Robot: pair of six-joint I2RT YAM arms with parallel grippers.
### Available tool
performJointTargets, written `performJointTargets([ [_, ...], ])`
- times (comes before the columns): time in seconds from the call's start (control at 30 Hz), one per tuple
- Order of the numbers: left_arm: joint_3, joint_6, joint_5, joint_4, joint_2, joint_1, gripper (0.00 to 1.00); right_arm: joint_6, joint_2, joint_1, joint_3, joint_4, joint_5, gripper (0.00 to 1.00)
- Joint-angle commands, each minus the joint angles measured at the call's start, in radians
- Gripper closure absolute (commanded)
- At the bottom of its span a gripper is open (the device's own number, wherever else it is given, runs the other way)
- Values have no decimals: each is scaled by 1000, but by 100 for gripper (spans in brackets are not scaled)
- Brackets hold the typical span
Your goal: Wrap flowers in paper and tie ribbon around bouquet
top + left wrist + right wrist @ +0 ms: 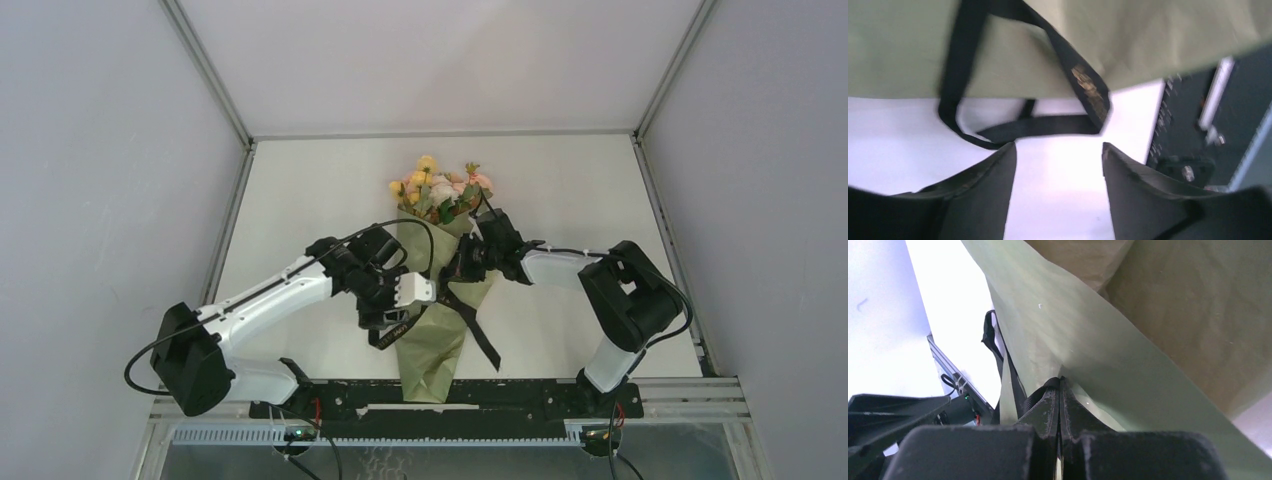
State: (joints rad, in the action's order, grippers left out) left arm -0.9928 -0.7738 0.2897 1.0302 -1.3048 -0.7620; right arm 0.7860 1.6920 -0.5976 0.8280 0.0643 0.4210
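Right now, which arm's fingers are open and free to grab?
The left gripper: its fingers stand apart with nothing between them, just short of the ribbon loop. The right gripper has its fingers pressed shut on ribbon at the paper.

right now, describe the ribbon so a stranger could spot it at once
On the white table lies an olive-green bouquet. The ribbon is the black band crossing its middle, one tail trailing toward the near right. Unlike the round black cables, it is flat and floppy.
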Motion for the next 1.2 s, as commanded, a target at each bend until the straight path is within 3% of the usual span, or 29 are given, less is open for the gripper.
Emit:
performJointTargets([
  [0.0, 24, 141, -1, -354, 9, -1, 24, 9, 1, -7, 36, 47, 44, 100],
  [0.1, 13, 181, 18, -437, -42, -31, 15, 14, 1, -5, 36, 47, 44, 100],
  [0.3, -16, 191, -15, -489, -210, -108, 12, 33, 2, 7, 36, 76, 59, 100],
  [0.43, -27, 202, -81, -544, -292, -129, 14, 38, 11, 15, 44, 82, 51, 100],
  [0.5, -31, 214, -117, -573, -315, -129, 22, 39, 20, 18, 45, 90, 51, 100],
  [0.67, -19, 213, -108, -606, -313, -129, 55, 43, 45, 24, 59, 107, 59, 100],
  [0.83, -15, 208, -113, -629, -316, -129, 67, 42, 58, 24, 69, 111, 63, 100],
  [0.97, -23, 210, -124, -619, -296, -130, 99, 35, 58, 36, 68, 109, 61, 100],
  [1.17, -67, 229, -92, -537, -188, -129, 100, -25, 105, 49, 126, 59, 60, 98],
])
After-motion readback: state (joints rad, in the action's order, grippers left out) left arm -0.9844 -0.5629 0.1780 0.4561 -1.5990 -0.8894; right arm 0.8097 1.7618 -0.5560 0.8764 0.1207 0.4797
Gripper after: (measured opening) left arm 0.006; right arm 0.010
